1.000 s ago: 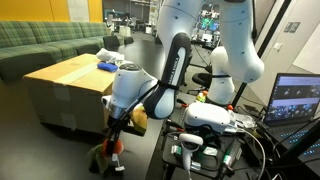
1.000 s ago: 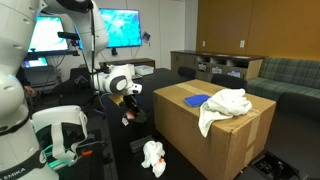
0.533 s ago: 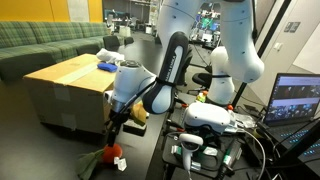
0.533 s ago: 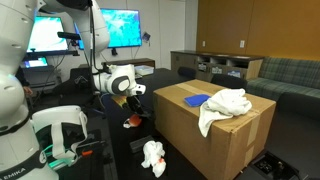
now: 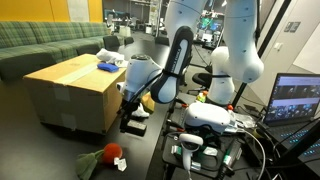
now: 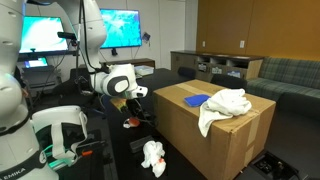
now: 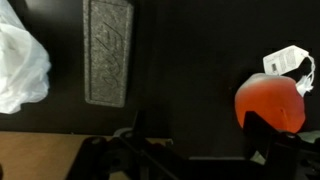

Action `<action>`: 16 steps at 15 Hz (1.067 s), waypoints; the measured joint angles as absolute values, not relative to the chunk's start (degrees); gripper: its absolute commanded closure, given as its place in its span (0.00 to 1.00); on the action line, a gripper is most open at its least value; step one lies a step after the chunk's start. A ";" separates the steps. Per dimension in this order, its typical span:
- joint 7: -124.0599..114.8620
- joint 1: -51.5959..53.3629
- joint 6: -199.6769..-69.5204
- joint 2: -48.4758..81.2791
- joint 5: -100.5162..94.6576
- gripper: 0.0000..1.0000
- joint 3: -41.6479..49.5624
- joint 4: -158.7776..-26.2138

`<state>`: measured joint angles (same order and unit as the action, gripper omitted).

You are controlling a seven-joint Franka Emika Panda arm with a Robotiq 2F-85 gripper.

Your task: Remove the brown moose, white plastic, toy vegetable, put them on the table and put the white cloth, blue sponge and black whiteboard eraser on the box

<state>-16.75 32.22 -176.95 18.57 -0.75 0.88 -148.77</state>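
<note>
- In the wrist view the gripper (image 7: 195,142) comes in from the bottom edge. Its two dark fingers (image 7: 262,132) stand wide apart, and there is nothing between them, so the pincer is fully open and holds nothing.
- Only the wrist view shows the black whiteboard eraser (image 7: 107,50) clearly. It is a flat textured block lying on the dark table (image 7: 190,60) in the upper left of the frame, and nothing touches it.
- At the left edge of the same view lies the white plastic (image 7: 18,60), just beside the eraser. In an exterior view it sits on the table (image 6: 153,157) in front of the box.
- The toy vegetable (image 7: 270,105) lies on the table at the right of the wrist view, with a white tag above it. The right finger covers part of its lower edge. An exterior view shows its red body and green leaves (image 5: 105,156) low in the frame, apart from the gripper.
- Both exterior views show the box (image 6: 190,135), which the wrist view hardly shows. The white cloth (image 6: 225,105) hangs over its top edge, and the blue sponge (image 6: 197,98) lies beside the cloth.
- In an exterior view a dark block under the gripper (image 5: 128,106) may be the eraser, but it is too small for me to be sure.
</note>
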 measured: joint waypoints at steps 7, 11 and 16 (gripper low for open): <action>-14.26 27.25 -178.36 18.69 -1.09 0.00 2.12 -152.10; -11.75 22.87 -180.59 21.59 -1.07 0.00 1.40 -152.12; -7.63 12.72 -182.48 26.27 -1.06 0.00 -4.98 -151.86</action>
